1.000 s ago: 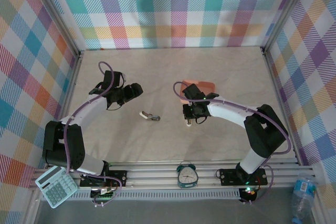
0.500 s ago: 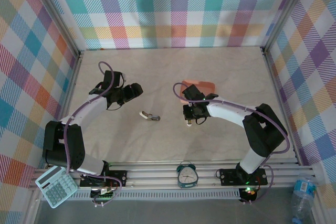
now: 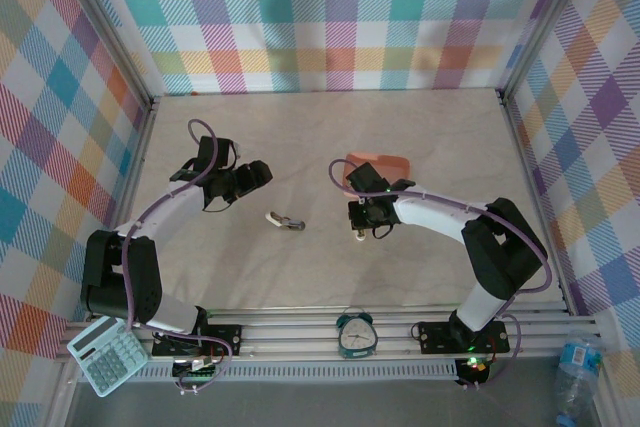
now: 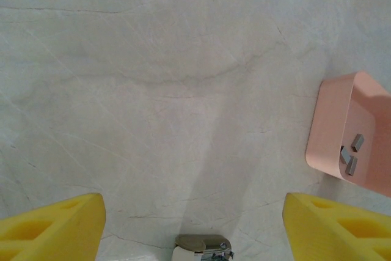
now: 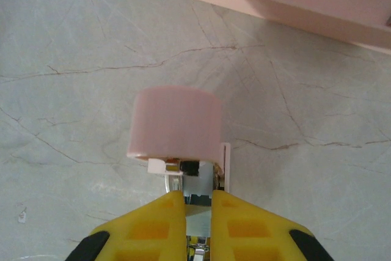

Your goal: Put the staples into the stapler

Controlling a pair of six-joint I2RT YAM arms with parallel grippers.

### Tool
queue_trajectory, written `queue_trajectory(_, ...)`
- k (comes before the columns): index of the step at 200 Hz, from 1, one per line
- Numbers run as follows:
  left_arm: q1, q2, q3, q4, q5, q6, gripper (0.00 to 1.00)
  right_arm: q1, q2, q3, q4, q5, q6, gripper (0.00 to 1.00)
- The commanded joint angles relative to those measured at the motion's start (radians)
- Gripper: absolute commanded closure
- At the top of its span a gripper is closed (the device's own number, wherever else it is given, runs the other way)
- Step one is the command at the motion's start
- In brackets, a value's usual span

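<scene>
The right claw (image 5: 197,198) is clamped on the pink stapler (image 5: 177,120), just beside the tray (image 5: 293,1). The staples (image 4: 350,154) lie in that tray. The left claw (image 3: 258,174) hangs wide open and empty over the counter (image 4: 153,90).

- In the left wrist view, the right edge is cutting off the pink tray (image 4: 333,126); three grey staples (image 4: 350,154) are lying in the part that is showing.
- Along that view's bottom edge, a white and chrome stapler (image 4: 201,247) is being cropped to its tip. The yellow fingers (image 4: 55,230) of the left gripper (image 4: 192,212) are running out at both lower corners.
- In the right wrist view, the top edge is slicing through the tray and its staples.
- The right gripper (image 5: 198,197) is covering the rear of the pink stapler (image 5: 177,120) clamped in it.
- From above, the right arm (image 3: 430,209) is hiding the tray's lower left corner, and the staples are appearing too small to make out.
- At lower right, the bottom edge is clipping a water bottle (image 3: 577,367).
</scene>
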Motion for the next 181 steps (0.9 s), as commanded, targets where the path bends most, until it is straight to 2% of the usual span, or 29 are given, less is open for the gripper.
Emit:
queue_trajectory(1,0.008,-0.029,-0.011,0.017,0.02,-0.002,0.24,0.012,0.0,-0.014,-0.015,0.014,-0.008,0.88)
queue_trajectory(99,0.008,-0.031,-0.016,0.021,0.026,-0.004,0.24,0.022,0.0,-0.016,-0.033,0.019,-0.003,0.87)
queue_trajectory(181,0.008,-0.031,-0.018,0.021,0.027,-0.005,0.24,0.023,-0.002,-0.014,-0.039,0.021,0.002,0.81)
